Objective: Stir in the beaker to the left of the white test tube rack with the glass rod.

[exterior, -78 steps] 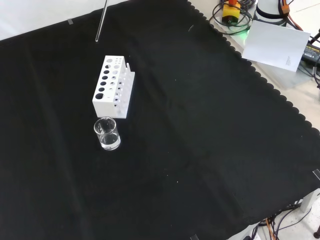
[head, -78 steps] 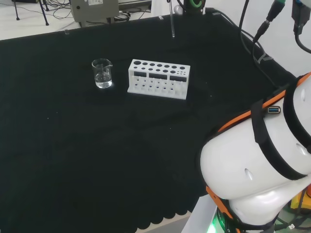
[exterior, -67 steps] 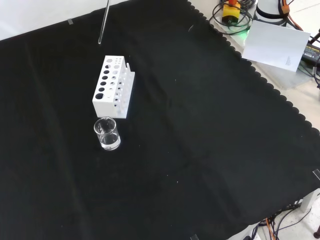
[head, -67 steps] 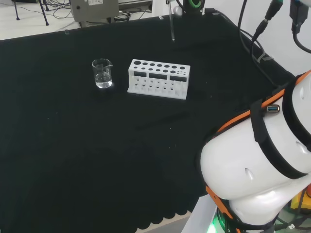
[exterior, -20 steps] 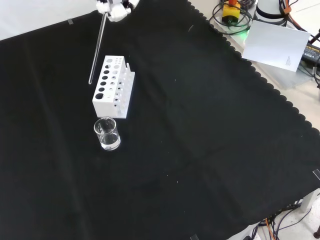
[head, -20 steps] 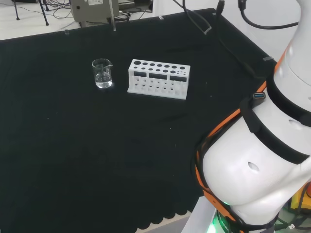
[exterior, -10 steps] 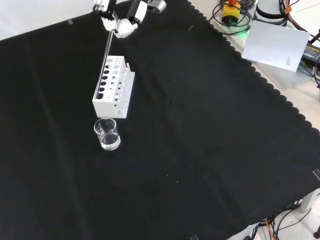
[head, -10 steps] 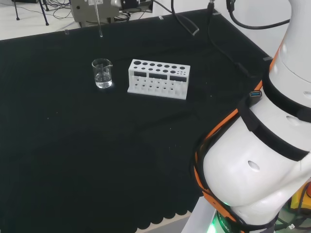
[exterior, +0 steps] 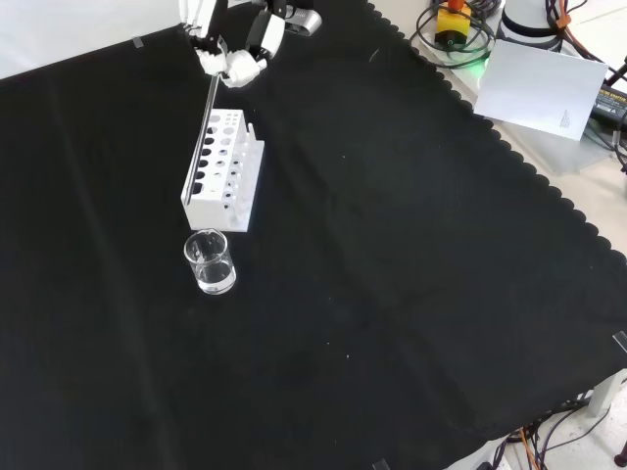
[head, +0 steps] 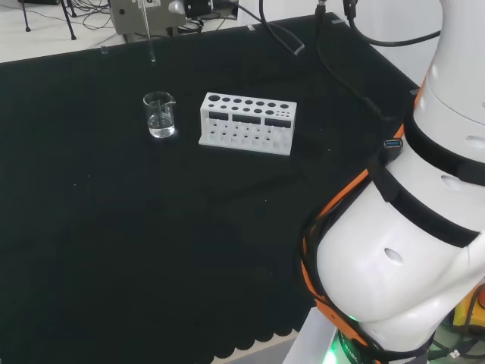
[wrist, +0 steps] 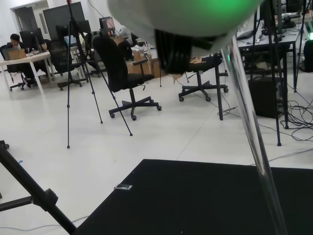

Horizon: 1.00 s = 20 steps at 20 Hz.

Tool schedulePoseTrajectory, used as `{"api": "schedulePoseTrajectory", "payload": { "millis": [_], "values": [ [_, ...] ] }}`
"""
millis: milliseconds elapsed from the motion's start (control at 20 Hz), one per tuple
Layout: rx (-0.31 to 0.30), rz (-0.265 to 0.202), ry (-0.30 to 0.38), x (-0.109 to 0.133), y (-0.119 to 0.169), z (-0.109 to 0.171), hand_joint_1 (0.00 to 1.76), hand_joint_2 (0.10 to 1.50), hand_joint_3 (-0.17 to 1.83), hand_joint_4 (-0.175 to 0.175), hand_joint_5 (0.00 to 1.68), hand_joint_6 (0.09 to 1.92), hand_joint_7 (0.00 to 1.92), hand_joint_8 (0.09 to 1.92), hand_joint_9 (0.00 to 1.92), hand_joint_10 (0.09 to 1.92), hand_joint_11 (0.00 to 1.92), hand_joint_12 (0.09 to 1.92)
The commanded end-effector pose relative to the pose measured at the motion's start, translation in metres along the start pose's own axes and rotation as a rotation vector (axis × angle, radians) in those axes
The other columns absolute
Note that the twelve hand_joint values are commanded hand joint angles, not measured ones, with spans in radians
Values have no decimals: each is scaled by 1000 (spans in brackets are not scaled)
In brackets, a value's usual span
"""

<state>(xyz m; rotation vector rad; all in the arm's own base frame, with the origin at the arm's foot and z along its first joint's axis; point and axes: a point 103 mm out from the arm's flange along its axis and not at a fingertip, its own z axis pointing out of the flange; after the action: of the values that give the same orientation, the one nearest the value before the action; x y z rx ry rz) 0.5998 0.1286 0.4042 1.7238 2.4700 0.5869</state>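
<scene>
A small clear beaker (head: 159, 115) (exterior: 210, 261) holding a little clear liquid stands on the black cloth, just off one end of the white test tube rack (head: 248, 123) (exterior: 223, 168). The hand (exterior: 231, 51) hangs high on the beaker's side of the rack, shut on the top of a glass rod (exterior: 200, 137). In the front view the rod slants down past the rack's left edge and its tip stops short of the beaker. In the head view the rod (head: 148, 34) hangs in the air beyond the beaker. In the wrist view the rod (wrist: 250, 125) runs close past the camera.
The arm's white links (head: 409, 250) stand at the right of the head view. A white sheet (exterior: 544, 88) and cables (exterior: 458, 29) lie off the cloth's scalloped edge. A grey box (head: 129, 15) stands beyond the bench.
The hand has carried the rod from beyond the rack's far end leftward in the head view towards the beaker's side. Its tip has dropped along the rack in the front view. Beaker and rack stay put.
</scene>
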Motion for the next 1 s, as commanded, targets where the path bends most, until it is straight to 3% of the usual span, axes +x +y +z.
{"api": "schedulePoseTrajectory", "payload": {
  "millis": [50, 450, 1000],
  "values": [
    [15, 13, 2, -16, 0, 13, 1326, 590, 811, -175, 1233, 547, 1289, 979, 1629, 745, 1657, 740],
    [41, 19, 10, -31, -6, 31, 1326, 591, 809, -175, 1233, 545, 1288, 981, 1629, 746, 1657, 742],
    [63, 21, -2, -31, -9, 54, 1326, 593, 807, -175, 1234, 542, 1286, 983, 1630, 747, 1657, 746]
  ]
}}
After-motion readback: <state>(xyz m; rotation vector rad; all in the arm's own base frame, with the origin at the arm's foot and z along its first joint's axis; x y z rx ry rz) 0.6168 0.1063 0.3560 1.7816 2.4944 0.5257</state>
